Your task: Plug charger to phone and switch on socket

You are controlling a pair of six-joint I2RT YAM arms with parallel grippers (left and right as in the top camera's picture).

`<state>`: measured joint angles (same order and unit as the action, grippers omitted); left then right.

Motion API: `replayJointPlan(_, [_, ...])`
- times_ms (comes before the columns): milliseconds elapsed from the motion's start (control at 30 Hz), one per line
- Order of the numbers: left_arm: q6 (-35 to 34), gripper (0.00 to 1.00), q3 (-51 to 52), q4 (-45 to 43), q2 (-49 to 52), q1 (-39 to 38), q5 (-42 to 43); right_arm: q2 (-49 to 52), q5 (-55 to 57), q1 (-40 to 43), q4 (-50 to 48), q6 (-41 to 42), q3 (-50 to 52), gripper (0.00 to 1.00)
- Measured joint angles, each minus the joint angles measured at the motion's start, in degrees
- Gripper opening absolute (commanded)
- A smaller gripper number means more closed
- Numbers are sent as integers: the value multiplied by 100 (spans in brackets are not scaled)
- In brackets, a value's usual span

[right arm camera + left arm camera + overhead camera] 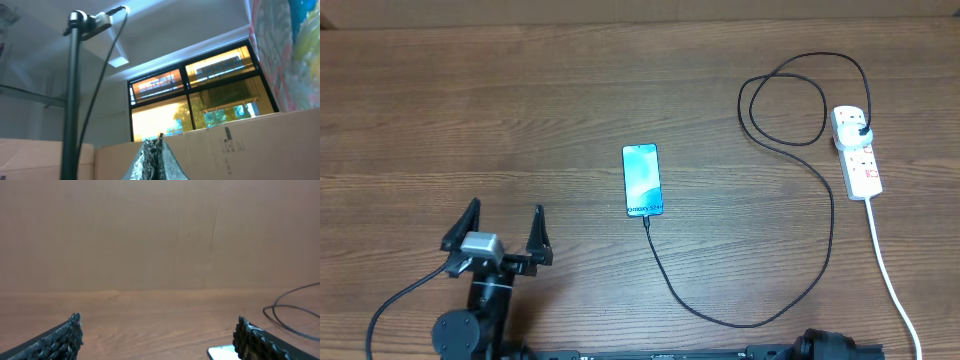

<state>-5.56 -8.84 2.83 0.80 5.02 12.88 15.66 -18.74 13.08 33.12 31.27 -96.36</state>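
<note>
Now, left gripper [506, 210]: 2 fingers spread wide, nothing between them.
Right gripper [155, 147]: fingers pressed together, gripping nothing, aimed up toward a window [200, 100].
Phone [642, 180]: flat on the table [520, 100], screen lit, ahead and right of the left fingers, well apart.
Charger [825, 230]: connector meets the phone's near end; cable sweeps right, loops, plug sits in the socket's second outlet from the far end.
Socket [857, 152]: far right, well apart from both grippers; white cord [890, 275] runs off the near edge.
Unclear: connector seating and switch positions too small to read.
</note>
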Motion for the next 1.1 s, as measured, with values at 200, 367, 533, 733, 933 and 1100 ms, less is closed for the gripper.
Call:
replayJointPlan(200, [0,100,365,-227,0,0,7,-977,-295,0,-400,2,544,4])
replayJointPlan(367, [0,100,400,-229,0,0,-2,-1486,-629,-35,-553,-24,562,4])
replayJointPlan(533, [0,100,400,-199,0,0,-74,-1534,-730,-199,-540,-153,507,4])
replayJointPlan(733, [0,100,400,24,0,0,-179,-1534,-750,-236,-542,-264,485,4])
replayJointPlan(933, [2,100,400,562,-7,0,-251,-1534,-785,-236,-544,-297,481,11])
replayJointPlan(1100, [2,100,422,1156,11,0,-271,-1534,-776,-219,-621,-313,481,14])
